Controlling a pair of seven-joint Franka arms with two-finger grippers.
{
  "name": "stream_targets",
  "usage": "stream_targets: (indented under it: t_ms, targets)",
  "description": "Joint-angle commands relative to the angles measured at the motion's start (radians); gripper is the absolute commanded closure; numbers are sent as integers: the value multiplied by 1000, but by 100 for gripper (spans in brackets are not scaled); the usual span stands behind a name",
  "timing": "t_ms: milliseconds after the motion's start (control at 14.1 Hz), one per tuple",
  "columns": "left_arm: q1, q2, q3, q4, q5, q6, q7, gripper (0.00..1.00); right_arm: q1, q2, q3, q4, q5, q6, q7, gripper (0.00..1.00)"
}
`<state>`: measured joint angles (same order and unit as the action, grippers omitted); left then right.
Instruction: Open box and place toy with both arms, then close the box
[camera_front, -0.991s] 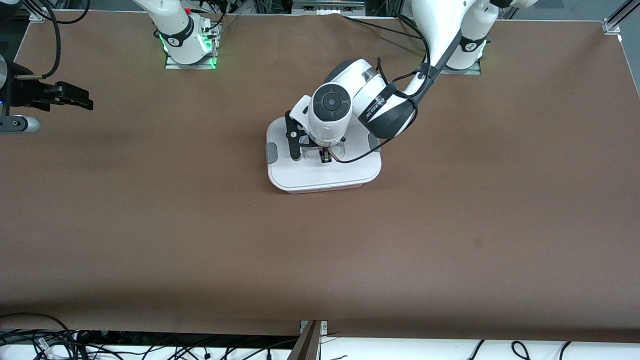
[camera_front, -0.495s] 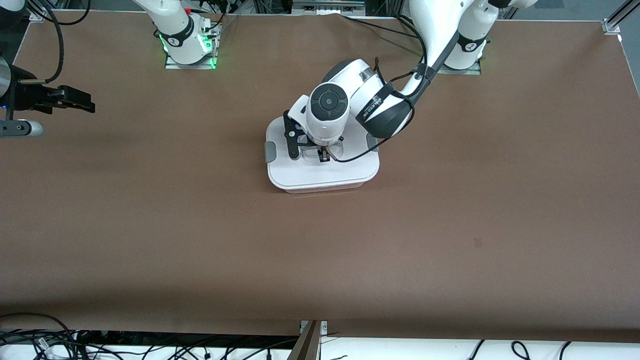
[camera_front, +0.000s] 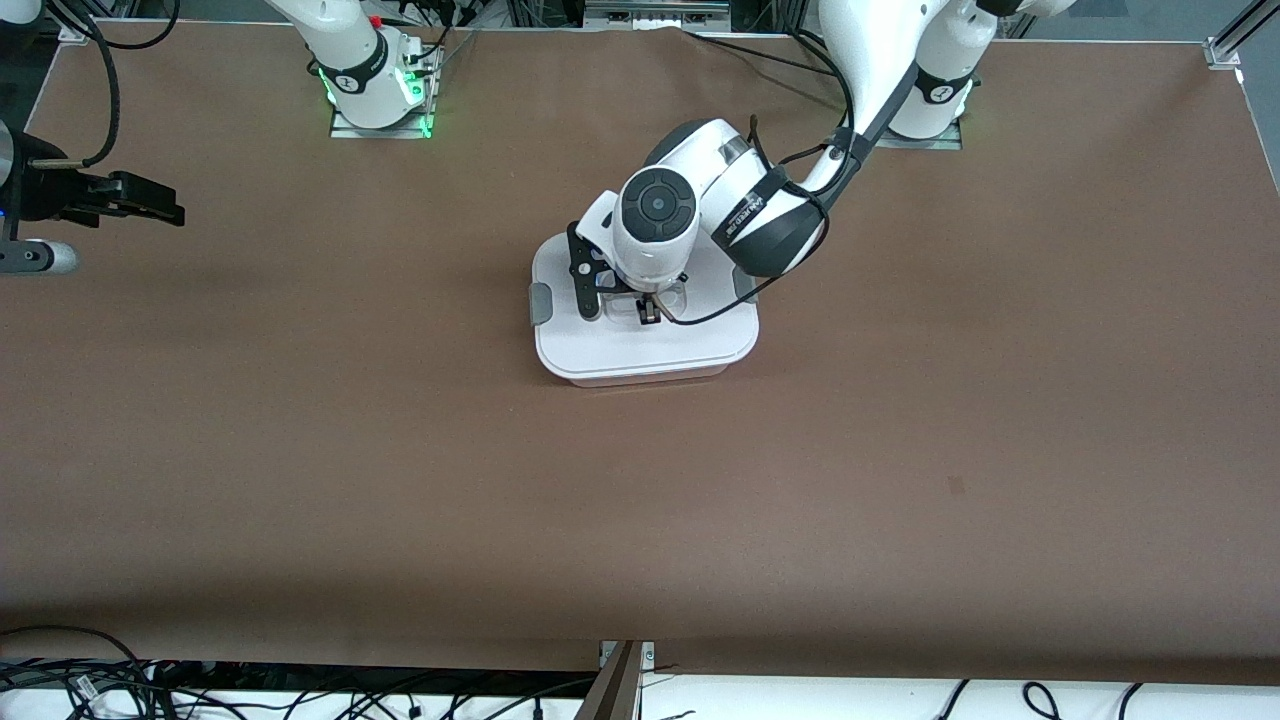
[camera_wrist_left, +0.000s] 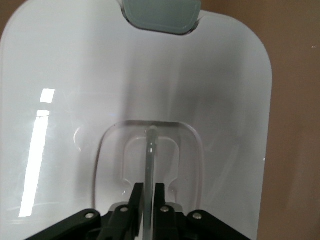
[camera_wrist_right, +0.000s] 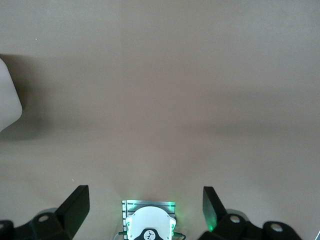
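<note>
Left gripper pinching the handle on the box, lid on.

The box is sitting mid-table, roughly between the two bases, and the left arm is reaching down over it from its end. In the left wrist view the fingers are almost together on the thin upright strip of the handle in the lid's recess (barely any gap showing either side of it). A grey clip is showing at the lid's edge. The right gripper is hanging up in the air at the right arm's end of the table, well apart from the box, jaws spread wide and holding nothing; its wrist view is looking down on bare table and its own base. Toy isn't showing in any view.
</note>
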<state>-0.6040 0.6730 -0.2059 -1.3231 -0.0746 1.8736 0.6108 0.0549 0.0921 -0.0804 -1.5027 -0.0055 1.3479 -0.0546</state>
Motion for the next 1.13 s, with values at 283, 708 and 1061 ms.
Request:
stream_targets:
  t_ms: [283,708,1061]
  targets:
    - [33,-229,13,-24,27,-269,-211,0,-4,8,2,13,-7,-1,-5,0]
    - [228,-409,26,-19,204,-429,-322,0,-4,11,1,13,-5,2,-5,0]
    - [389,-477,63,-8,208,-475,-382,0,-4,14,1,15,-5,2,-5,0]
